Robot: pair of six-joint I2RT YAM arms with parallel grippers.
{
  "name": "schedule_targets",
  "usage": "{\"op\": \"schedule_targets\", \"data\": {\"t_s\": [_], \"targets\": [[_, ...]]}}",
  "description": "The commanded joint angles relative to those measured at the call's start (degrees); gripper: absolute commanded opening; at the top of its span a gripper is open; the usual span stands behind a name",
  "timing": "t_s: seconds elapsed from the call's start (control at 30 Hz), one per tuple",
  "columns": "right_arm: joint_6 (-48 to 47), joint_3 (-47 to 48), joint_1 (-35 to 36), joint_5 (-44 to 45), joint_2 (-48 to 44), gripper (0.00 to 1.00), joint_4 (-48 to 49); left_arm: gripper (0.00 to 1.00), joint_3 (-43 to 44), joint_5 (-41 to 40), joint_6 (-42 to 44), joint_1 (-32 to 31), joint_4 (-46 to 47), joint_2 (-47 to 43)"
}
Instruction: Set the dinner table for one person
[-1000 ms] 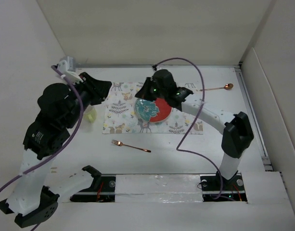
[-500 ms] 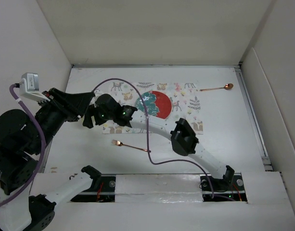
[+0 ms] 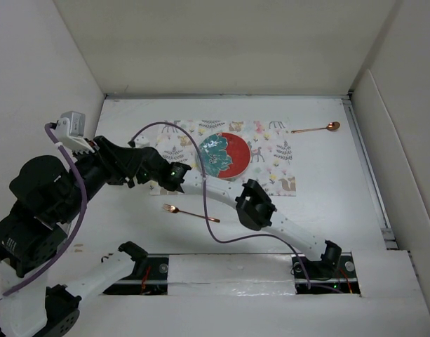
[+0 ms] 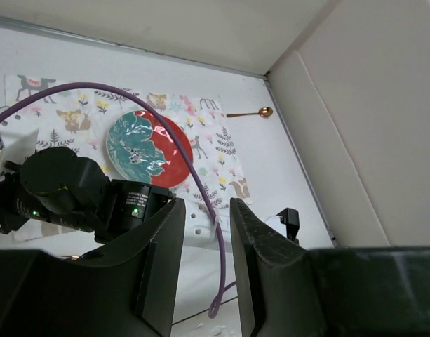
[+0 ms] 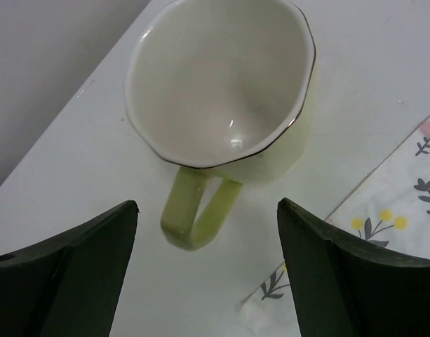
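A pale green mug (image 5: 222, 84) stands upright on the white dinner table (image 3: 327, 189), its handle (image 5: 197, 210) pointing at my right wrist camera. My right gripper (image 5: 207, 205) is open wide, one finger on each side of the handle and touching nothing. From above, the mug is hidden under both arms. My left gripper (image 3: 153, 166) hovers over the right wrist, jaws parted (image 4: 206, 203), holding nothing. A red and teal plate (image 3: 224, 155) lies on the animal-print placemat (image 3: 271, 161). A copper fork (image 3: 191, 213) lies in front of the mat and a copper spoon (image 3: 314, 128) at the far right.
My right arm (image 3: 253, 203) stretches diagonally across the table front, trailing a purple cable (image 3: 200, 151). White panel walls (image 3: 404, 140) border the table. A corner of the placemat (image 5: 404, 203) lies just right of the mug.
My right arm has left the plate on the placemat, swung left to the mug and opened wide. My left gripper has shifted a little sideways, jaws parted, and now sits over the right wrist.
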Motion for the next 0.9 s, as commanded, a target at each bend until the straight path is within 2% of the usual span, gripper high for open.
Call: {"op": "schedule_targets", "data": {"t_s": [0.0, 0.17, 0.27, 0.3, 0.33, 0.37, 0.4, 0.47, 0.5, 0.6, 0.67, 0.87], "targets": [[-1.8, 3.9, 0.2, 5.3, 2.1, 0.82, 7.3, 0.29, -0.8, 0.7, 1.9, 0.2, 0.1, -0.9], [-1.5, 3.2, 0.2, 8.7, 2.6, 0.74, 12.8, 0.29, -0.1, 0.6, 1.9, 0.2, -1.9, -1.3], [-1.5, 3.3, 0.2, 11.0, 2.7, 0.64, 14.7, 0.29, -0.1, -0.3, 1.9, 0.2, -2.7, -1.9], [-1.9, 3.3, 0.2, 11.5, 2.8, 0.58, 14.8, 0.29, 0.0, -0.4, 1.7, 0.2, -2.7, -2.1], [-2.2, 3.2, 0.2, 12.1, 2.3, 0.48, 14.8, 0.29, 0.0, -0.7, 1.5, 0.2, -2.9, -2.6], [-2.2, 3.2, 0.2, 12.1, 2.3, 0.48, 14.8, 0.29, -0.2, -0.7, 1.5, 0.2, -2.9, -2.6], [-2.2, 2.7, 0.2, 12.1, 1.8, 0.34, 14.8, 0.29, -0.4, -0.9, 1.1, 0.2, -2.8, -2.8], [-2.1, -1.2, 0.7, 12.1, -1.2, 0.23, 18.8, 0.28, -1.0, -1.4, 0.7, 0.2, -2.8, -3.5], [-2.1, -2.4, 0.7, 12.2, -2.1, 0.13, 19.9, 0.28, -1.2, -1.6, 0.6, 0.2, -2.8, -3.5], [-1.2, -3.6, 1.3, 13.9, -6.3, 0.00, 21.2, 0.28, -0.3, -3.1, 0.8, 0.2, -2.9, -3.5], [0.1, -5.9, 1.3, 15.0, -9.5, 0.00, 23.7, 0.28, 0.4, -4.3, 1.2, 0.2, -2.6, -3.1], [0.2, -19.4, -0.7, 19.2, -28.1, 0.00, 30.6, 0.28, -2.8, -2.7, 1.1, 0.2, 3.3, -2.6]]}}
